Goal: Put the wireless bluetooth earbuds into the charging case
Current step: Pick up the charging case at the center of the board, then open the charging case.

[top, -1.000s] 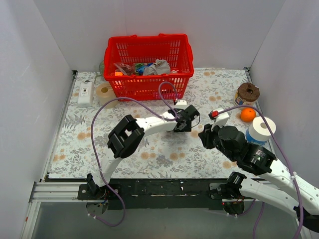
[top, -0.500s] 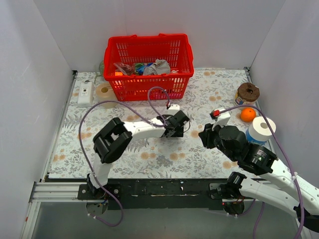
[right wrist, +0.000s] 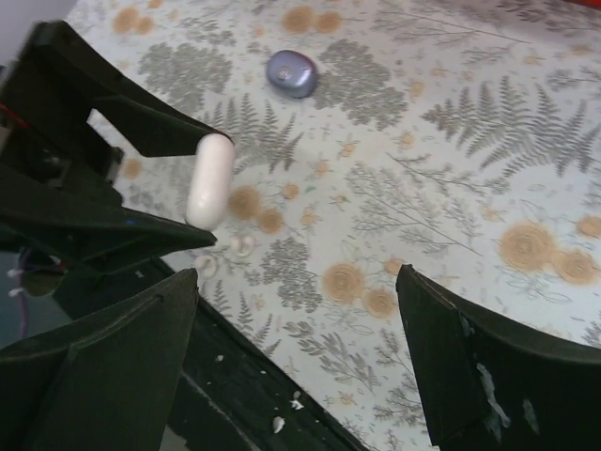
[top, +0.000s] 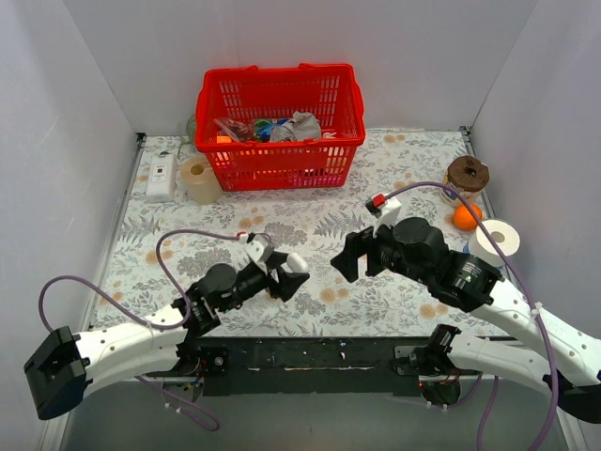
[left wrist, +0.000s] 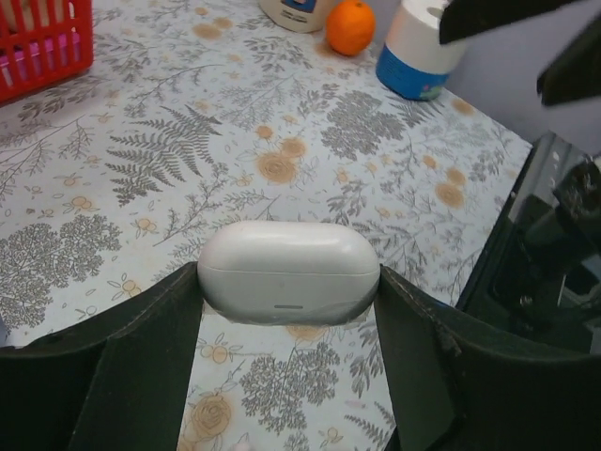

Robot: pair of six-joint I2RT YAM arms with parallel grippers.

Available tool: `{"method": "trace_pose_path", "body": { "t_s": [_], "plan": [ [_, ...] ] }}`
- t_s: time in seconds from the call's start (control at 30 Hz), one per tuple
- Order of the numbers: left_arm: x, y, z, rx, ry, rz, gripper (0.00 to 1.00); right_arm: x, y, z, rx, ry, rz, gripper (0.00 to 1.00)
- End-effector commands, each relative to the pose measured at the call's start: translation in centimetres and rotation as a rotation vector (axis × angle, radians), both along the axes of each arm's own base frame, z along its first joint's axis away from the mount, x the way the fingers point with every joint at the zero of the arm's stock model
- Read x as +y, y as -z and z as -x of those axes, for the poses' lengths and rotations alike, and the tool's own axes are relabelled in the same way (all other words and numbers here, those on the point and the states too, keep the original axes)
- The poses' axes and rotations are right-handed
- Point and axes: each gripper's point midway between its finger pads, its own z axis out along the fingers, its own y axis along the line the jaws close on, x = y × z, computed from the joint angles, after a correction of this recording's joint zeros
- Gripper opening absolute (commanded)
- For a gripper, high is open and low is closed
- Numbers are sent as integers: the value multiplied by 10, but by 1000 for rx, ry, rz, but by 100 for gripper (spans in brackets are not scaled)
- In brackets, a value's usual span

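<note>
Low in the top view, the left gripper was clamped on the charging case, a white pill-shaped capsule, one finger pressed against each rounded end. The capsule was carried clear of the floral table, with its long side level across the middle of the left wrist view. In the right wrist view the same capsule showed left of centre, standing on end between the dark fingers. Two small white bits lay on the table just below it.

A glossy lavender-blue pebble sat on the table at the upper middle of the right wrist view. It was apart from the capsule and touched by neither gripper. The right gripper hung above the table with its fingers spread wide, holding nothing.

A red basket stood at the upper centre of the top view. An orange and a paper roll sat at the top right of the left wrist view.
</note>
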Motion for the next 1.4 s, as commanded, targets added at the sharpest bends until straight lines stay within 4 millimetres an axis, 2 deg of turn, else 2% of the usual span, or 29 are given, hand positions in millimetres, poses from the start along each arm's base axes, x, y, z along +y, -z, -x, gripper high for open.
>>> {"method": "trace_pose_path", "body": {
  "t_s": [0.0, 0.27, 0.3, 0.5, 0.67, 1.1, 1.37],
  "plan": [
    [8, -37, 39, -356, 193, 120, 0, 52, -47, 23, 35, -244, -188, 95],
    [12, -38, 41, -421, 207, 63, 0, 82, -48, 24, 118, -323, -186, 93],
    [13, -40, 40, -426, 202, 65, 0, 86, -35, 23, 158, -326, -148, 92],
    [13, -40, 38, -439, 199, 28, 0, 99, -30, 18, 185, -338, -147, 90],
    [12, -39, 36, -441, 201, 13, 0, 108, -10, 18, 250, -360, -92, 88],
    [14, -52, 37, -482, 193, 29, 0, 107, 16, 15, 330, -326, -8, 86],
    [18, -53, 37, -488, 179, 27, 0, 91, 11, 4, 315, -239, -44, 83]
  ]
}}
